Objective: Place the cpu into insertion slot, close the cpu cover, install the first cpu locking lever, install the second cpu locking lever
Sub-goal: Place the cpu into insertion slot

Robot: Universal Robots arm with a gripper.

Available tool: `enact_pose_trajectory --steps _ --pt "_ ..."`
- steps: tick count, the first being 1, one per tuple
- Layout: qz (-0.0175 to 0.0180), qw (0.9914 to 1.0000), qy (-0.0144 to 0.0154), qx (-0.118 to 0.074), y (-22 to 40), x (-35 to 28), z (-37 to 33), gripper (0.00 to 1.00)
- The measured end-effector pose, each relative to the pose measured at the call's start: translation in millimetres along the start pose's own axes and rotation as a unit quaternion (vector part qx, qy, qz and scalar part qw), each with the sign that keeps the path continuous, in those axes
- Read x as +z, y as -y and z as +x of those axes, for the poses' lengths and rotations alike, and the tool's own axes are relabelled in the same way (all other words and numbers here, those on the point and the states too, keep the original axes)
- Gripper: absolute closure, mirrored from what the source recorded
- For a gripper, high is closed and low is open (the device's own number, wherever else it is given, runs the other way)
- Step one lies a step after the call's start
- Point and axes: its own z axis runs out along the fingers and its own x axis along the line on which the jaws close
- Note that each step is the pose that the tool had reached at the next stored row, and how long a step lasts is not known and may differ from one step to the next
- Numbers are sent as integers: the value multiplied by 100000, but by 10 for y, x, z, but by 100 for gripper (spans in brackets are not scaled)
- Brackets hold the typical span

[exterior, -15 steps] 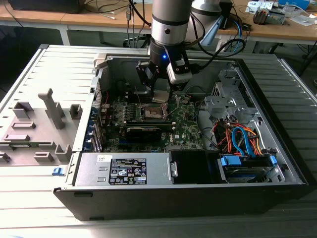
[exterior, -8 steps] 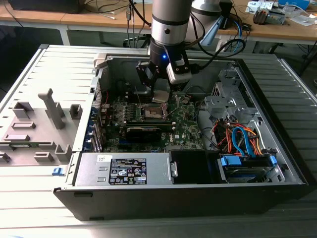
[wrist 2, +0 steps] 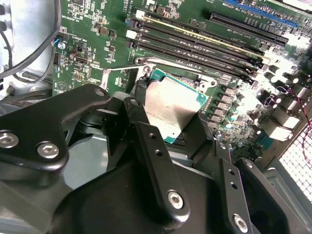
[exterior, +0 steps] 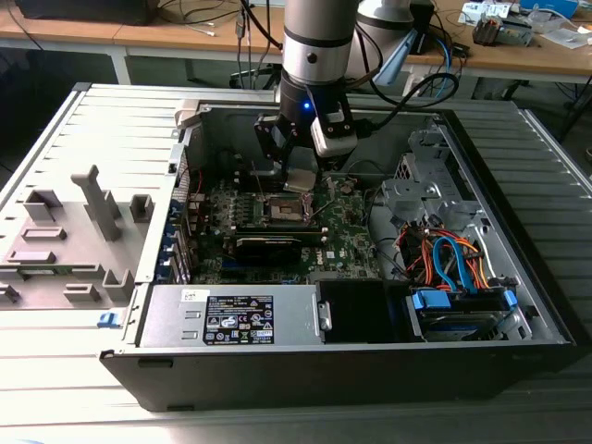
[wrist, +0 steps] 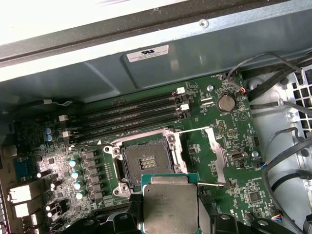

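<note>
The cpu (wrist 2: 173, 105) is pinched at opposite edges between the two black fingers (wrist 2: 146, 146) of the gripper (exterior: 298, 178). Its silvery top faces up, and it hangs in the air, not yet seated.

The open computer case (exterior: 351, 365) surrounds the gripper on all sides, and the arm reaches down into it. The green circuit board (wrist: 251, 175) spreads across the case floor beneath the gripper. A grey power supply (exterior: 231, 314) lies along the case wall nearest the exterior camera, well apart from the gripper. To the exterior view's right of the gripper stands a drive cage strung with orange and blue cables (exterior: 453, 264). Outside the case, far off at the exterior view's left, is a grey moulded tray (exterior: 74, 231).

Just under the gripper lies the insertion slot (wrist: 146, 161), with its dark centre bare and nothing in it. The held chip hovers by one edge of the slot without touching it. The cpu cover (wrist: 216, 153) stands raised at one side, clear of the slot. Long black memory slots (wrist: 131, 114) run past the slot's far edge from the gripper. Black cables (wrist: 287, 161) loop along the board's edge, away from the fingers. A coin battery (wrist: 224, 103) sits beyond the cover.
</note>
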Motion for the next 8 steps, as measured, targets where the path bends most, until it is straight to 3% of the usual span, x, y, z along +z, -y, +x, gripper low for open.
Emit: enact_pose_trajectory --steps 8 --pt "155 99999 40 378 0 1 0 45"
